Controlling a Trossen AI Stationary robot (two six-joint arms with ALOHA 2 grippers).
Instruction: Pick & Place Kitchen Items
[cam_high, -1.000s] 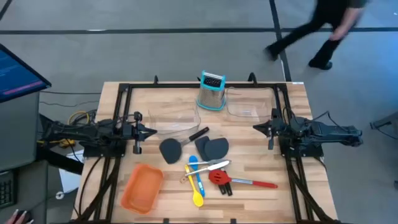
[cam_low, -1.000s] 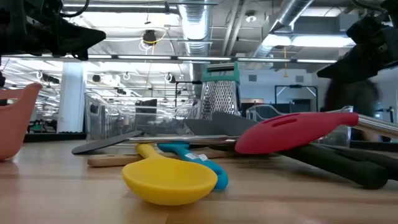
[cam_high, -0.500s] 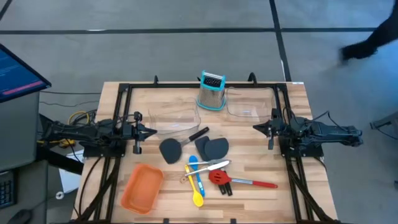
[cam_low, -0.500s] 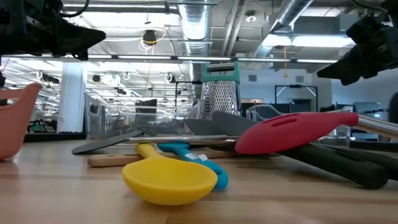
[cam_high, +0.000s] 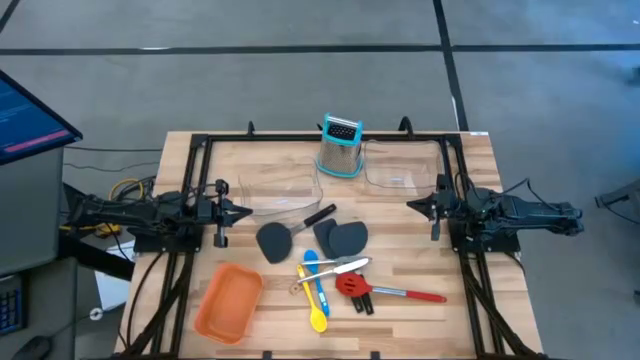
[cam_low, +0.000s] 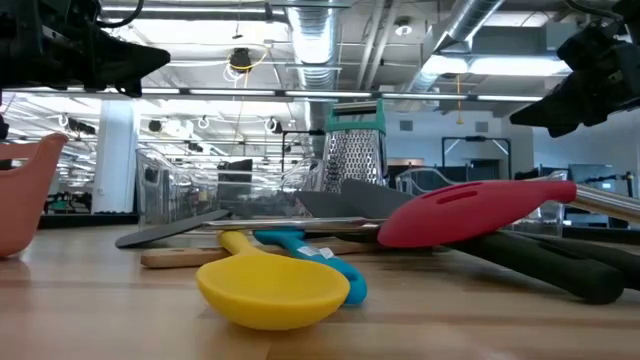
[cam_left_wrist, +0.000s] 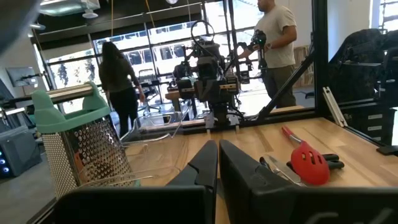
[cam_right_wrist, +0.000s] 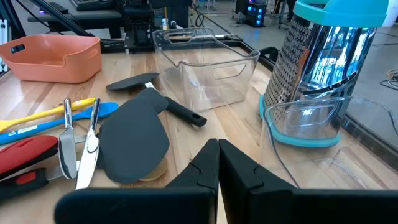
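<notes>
The kitchen items lie in a loose heap at the table's middle near side. They are three dark spatulas (cam_high: 275, 240) (cam_high: 346, 237), steel tongs (cam_high: 336, 267), a blue spoon (cam_high: 308, 261), a yellow spoon (cam_high: 318, 312) and a red slotted spoon (cam_high: 353, 286). The red spoon's head (cam_low: 470, 211) rests propped on black handles. My left gripper (cam_high: 245, 211) hovers shut above the table's left side and points at the heap. My right gripper (cam_high: 411, 206) hovers shut at the right side, facing it. Both pairs of fingers (cam_left_wrist: 217, 152) (cam_right_wrist: 217, 152) are closed on nothing.
A steel box grater (cam_high: 340, 147) with teal trim stands at the far middle between two clear bins (cam_high: 278, 188) (cam_high: 400, 166). An orange tray (cam_high: 228, 301) sits at the near left. Bare wood lies under each gripper. People stand in the room beyond the table (cam_left_wrist: 277, 43).
A person on the floor beyond the table's far edge has walked off to the right and out of the high view. Both arms and all the utensils have kept still.
</notes>
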